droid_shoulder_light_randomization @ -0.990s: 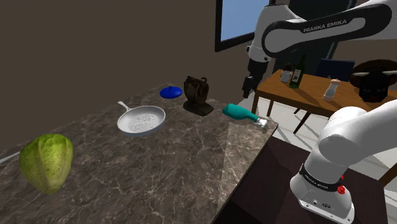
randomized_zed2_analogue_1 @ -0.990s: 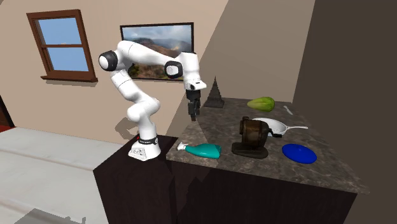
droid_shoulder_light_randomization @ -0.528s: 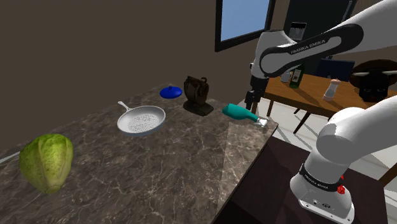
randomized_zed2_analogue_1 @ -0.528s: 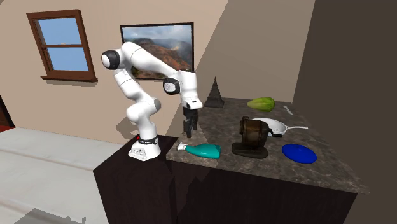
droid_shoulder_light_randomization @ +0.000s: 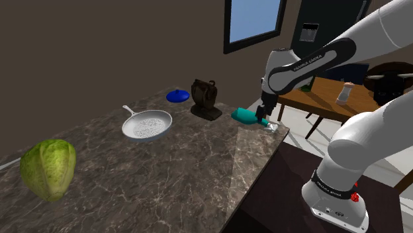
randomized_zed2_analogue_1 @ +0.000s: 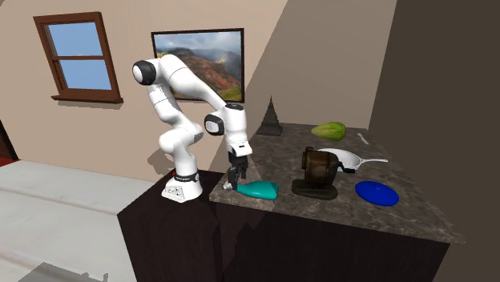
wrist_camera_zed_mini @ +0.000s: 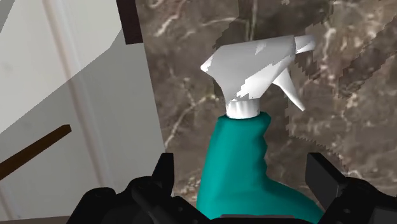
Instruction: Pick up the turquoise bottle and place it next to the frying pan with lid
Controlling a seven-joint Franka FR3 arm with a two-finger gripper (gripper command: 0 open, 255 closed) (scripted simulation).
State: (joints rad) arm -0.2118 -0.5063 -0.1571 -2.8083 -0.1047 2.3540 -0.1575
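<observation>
— The turquoise spray bottle with the white trigger head (wrist_camera_zed_mini: 245, 159), where is it lying?
— On its side on the dark marbled counter (droid_shoulder_light_randomization: 165, 179), at the corner close to the stand, on the shoulder view's right.
— Is the black gripper (wrist_camera_zed_mini: 240, 170) holding it?
— No. Its jaws are standing wide apart, one on either side of the bottle's neck, with a gap showing on both sides. Nothing is being gripped.
— So how far along is the job looking?
— Early, I'd judge: the reach is looking finished, while the closing, lifting and carrying are all waiting.
— And the target?
— The pale round frying pan (droid_shoulder_light_randomization: 147, 124) is sitting well to the left, beyond a dark brown grinder-like ornament (droid_shoulder_light_randomization: 206, 99). Its blue round lid (droid_shoulder_light_randomization: 177, 96) is lying apart from it, farther back.
</observation>
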